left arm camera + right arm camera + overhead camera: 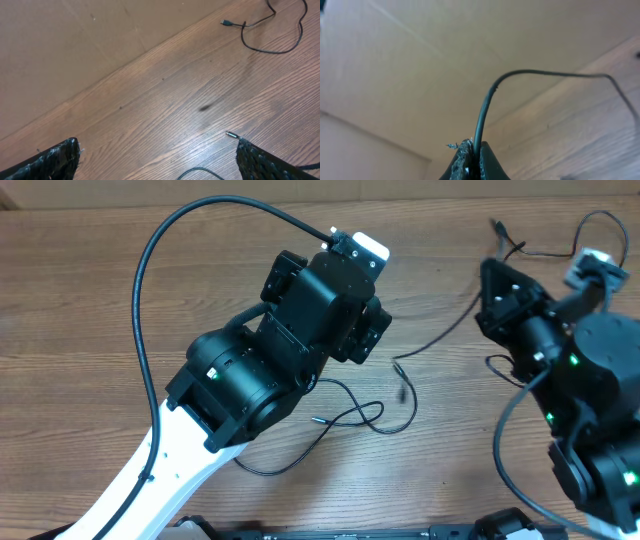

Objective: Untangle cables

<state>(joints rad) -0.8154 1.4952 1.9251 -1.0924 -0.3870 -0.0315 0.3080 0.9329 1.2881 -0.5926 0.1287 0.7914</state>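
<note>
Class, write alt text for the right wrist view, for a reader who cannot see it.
The right gripper, shut, pinches a thin black cable that rises from its fingertips and arcs right over the wooden table. A plain beige backdrop fills the rest.

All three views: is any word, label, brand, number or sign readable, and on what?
None readable. The brown wood-grain table, thin black cables and black arm housings show no text; the white tab on the left wrist looks blank; green lights on the right arm are plain dots.
</note>
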